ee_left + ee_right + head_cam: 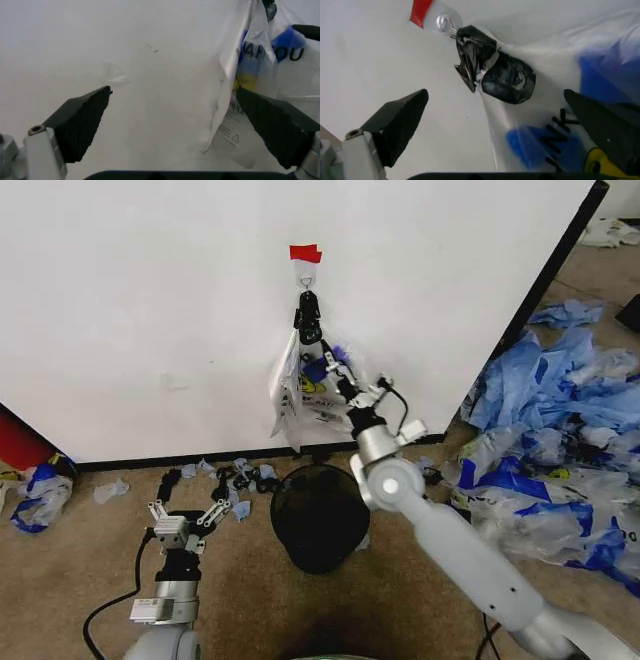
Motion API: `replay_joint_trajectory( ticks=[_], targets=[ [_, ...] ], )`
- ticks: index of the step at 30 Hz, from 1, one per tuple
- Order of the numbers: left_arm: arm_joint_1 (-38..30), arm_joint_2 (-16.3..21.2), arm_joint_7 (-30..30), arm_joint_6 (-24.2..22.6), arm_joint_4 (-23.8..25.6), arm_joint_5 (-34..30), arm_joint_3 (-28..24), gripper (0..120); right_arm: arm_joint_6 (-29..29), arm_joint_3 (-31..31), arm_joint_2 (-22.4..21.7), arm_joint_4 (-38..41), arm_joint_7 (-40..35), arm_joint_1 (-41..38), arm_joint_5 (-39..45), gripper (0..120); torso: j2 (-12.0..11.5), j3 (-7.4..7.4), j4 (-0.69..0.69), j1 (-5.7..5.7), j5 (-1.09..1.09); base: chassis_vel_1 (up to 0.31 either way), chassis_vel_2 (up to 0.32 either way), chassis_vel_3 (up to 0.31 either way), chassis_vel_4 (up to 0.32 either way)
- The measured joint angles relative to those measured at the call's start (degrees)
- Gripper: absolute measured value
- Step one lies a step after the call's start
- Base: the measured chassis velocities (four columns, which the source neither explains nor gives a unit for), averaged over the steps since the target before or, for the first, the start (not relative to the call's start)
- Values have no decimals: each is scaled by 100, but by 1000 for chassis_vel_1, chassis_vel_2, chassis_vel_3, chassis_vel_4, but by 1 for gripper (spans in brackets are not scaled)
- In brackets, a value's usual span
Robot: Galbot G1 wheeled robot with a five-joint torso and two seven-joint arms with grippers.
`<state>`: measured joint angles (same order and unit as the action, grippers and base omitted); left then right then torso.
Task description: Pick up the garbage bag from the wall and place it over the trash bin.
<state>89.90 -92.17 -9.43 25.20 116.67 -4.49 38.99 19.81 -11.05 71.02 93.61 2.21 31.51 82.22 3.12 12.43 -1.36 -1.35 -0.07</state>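
The garbage bag (305, 395), clear crinkly plastic with blue patches, black print and a dark knotted top, hangs from a small hook (307, 278) under red tape (305, 253) on the white wall (150, 310). My right gripper (355, 388) is raised against the bag's right side, open. In the right wrist view its fingers (400, 120) straddle the bag (545, 75) just below the knot (490, 71). The black mesh trash bin (320, 515) stands on the carpet under the bag. My left gripper (187, 515) hovers low, left of the bin, open, and faces the wall and bag (250, 75).
A heap of blue and clear bags (570, 430) covers the floor on the right. Small plastic scraps (235, 475) lie along the wall's black base strip. Another crumpled bag (40, 495) sits far left. A black cable (110, 605) trails by my left arm.
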Motion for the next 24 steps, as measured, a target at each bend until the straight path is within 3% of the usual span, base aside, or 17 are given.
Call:
replay_joint_trajectory(
  ticks=[9,13,19,24],
  targets=[
    [1,2,11,19,-47,7,17,98,-14,-11,445,-768,268,-336,125,92,1,0,1,0,0,0,0,0,0],
    [10,2,18,27,-57,7,19,98,-16,-22,559,-994,415,-397,154,75,1,0,0,0,0,0,0,0,0],
    [11,2,26,36,-77,7,20,98,-16,-22,655,-1117,527,-412,159,60,1,0,0,0,0,0,0,0,0],
    [41,3,27,51,-79,7,18,98,-16,-3,763,-1240,592,-470,163,55,1,0,0,0,0,0,0,0,0]
  ],
)
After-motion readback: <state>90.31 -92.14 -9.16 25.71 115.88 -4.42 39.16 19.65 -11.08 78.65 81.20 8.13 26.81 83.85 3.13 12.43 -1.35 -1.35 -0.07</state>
